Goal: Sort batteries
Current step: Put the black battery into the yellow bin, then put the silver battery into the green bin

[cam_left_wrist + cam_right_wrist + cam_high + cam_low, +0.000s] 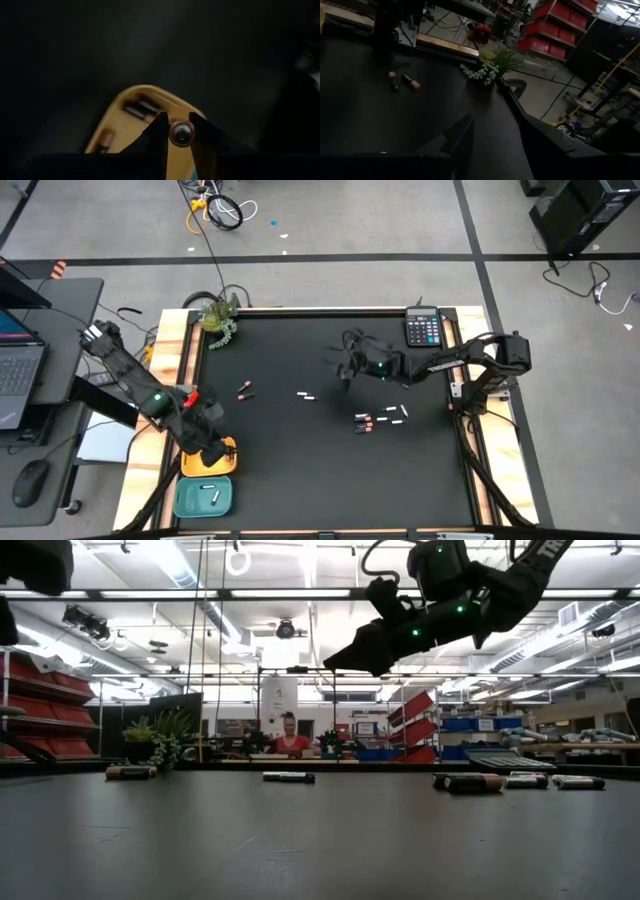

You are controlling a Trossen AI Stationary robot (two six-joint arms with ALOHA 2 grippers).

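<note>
My left gripper [212,446] hangs over the yellow tray [226,450] at the table's near left, shut on a dark battery [181,133] with a copper end. The tray holds other dark batteries [142,107]. The teal tray [186,500] beside it holds white batteries [210,492]. My right gripper [347,368] is open in the air over the table's far middle, nothing between its fingers [462,142]. On the mat lie two dark batteries [243,390], two white ones [306,396] and a mixed cluster [378,418]. My left gripper pinches the battery between its two fingertips [159,131]. The battery shows end-on, its copper end [181,133] toward the wrist camera. The fingers point steeply down. The battery is lifted clear above the yellow tray.
A calculator [423,328] lies at the far right corner and a small plant [220,315] at the far left corner. Wooden rails [182,340] frame the black mat. A laptop [15,370] sits off the table on the left. A person [291,737] stands far behind.
</note>
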